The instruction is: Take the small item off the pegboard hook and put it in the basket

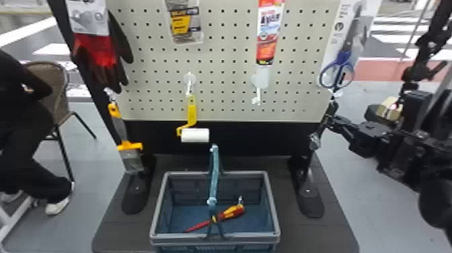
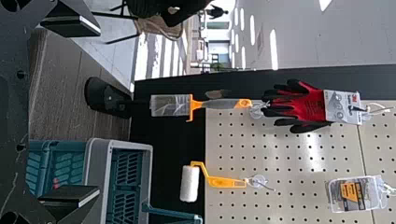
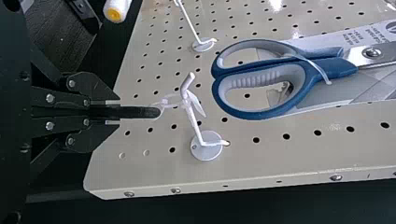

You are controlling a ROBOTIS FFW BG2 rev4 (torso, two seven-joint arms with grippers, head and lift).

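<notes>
"Head view first. Where's the small item [image 1: 314,140]?"

"Lower right corner of the pegboard [image 1: 222,80], hanging past its bottom edge. Not in the basket [image 1: 188,239]."

"Right gripper [image 1: 329,117]?"

"At that same corner, on the item's upper end. Basket sits below and in front of the pegboard, screwdriver [image 1: 233,211] lying inside."

"Other stock?"

"Gloves [image 1: 101,50] along the pegboard's left edge, scraper [image 1: 129,146] at its lower left corner. Roller [image 1: 195,135] hangs left of the pegboard's middle, white roll below the bottom edge. Scissors [image 1: 343,56] by the right edge, above the item."

"Left wrist view. Left gripper [image 2: 88,112]?"

"Fingers wide apart, nothing between them, well apart from the pegboard. Gloves, scraper and roller seen again, on the pegboard's left half."

"Right wrist view. What's the right gripper [image 3: 112,112] doing?"

"Pinched narrow on the item's black end, just off the pegboard's lower corner. Clear tie [image 3: 173,101] runs from that end to the hook [image 3: 193,119], looped round it. So the item is gripped and on the hook, both. Scissors against the pegboard, near that hook; bare hook [image 3: 203,44] farther along the pegboard."
</notes>
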